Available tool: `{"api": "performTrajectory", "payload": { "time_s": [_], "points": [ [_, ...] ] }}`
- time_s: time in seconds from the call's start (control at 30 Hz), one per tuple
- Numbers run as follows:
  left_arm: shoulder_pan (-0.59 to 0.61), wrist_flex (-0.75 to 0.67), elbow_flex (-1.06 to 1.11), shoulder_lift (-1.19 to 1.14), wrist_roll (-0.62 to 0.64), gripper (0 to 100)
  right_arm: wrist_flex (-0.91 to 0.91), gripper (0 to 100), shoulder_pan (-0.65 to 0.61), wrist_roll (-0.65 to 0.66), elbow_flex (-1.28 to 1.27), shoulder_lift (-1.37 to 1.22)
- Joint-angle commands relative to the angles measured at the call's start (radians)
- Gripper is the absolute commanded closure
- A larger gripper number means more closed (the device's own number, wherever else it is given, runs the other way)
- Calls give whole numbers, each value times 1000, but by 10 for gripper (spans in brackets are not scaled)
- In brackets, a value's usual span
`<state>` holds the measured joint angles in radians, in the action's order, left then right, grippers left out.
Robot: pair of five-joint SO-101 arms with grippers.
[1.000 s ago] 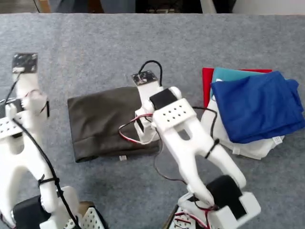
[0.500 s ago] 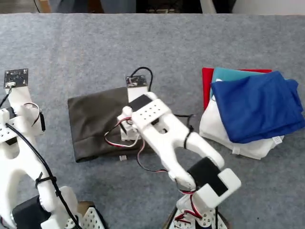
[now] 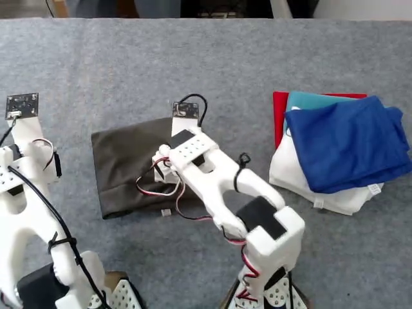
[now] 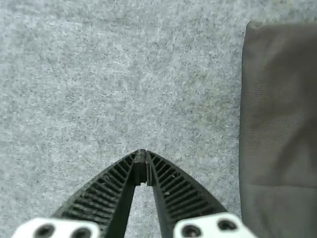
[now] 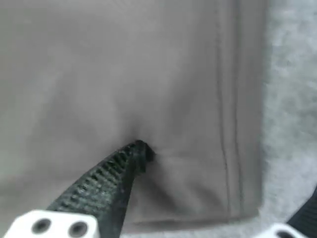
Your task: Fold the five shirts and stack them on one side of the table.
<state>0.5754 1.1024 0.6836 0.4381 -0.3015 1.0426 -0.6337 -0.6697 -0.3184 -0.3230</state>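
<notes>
Now, folded brown shirt [image 3: 125, 161] lies mid table [image 3: 257, 58], right fingers [image 5: 109, 178] spread wide, one tip pressing it, left fingers [image 4: 114, 188] pressed together over bare table beside it, stack [image 3: 347, 141] far right.

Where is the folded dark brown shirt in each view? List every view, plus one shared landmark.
High view: folded dark brown fabric shirt lies centre-left, partly under the right arm.
Left wrist view: shirt beside the shut left jaws, not touching.
Right wrist view: shirt under the open right jaws, one tip pressing it.
Shared landmark: grey felt table cover.

Right gripper [image 5: 143, 151] farther over grey shirt [image 3: 125, 161]
</notes>
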Motion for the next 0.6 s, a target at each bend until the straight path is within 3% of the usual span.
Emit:
{"api": "performTrajectory", "payload": {
  "time_s": [0.0,0.33,0.43,0.57],
  "points": [
    [10,2,-4,32,-2,970,-20,486,-9,-8,-5,-54],
    [8,2,-13,32,-2,970,71,496,-11,0,-5,39],
    [10,2,-13,32,-2,970,71,590,-9,25,-5,45],
    [10,2,-13,32,-2,970,69,816,-9,98,-5,31]
  ]
}}
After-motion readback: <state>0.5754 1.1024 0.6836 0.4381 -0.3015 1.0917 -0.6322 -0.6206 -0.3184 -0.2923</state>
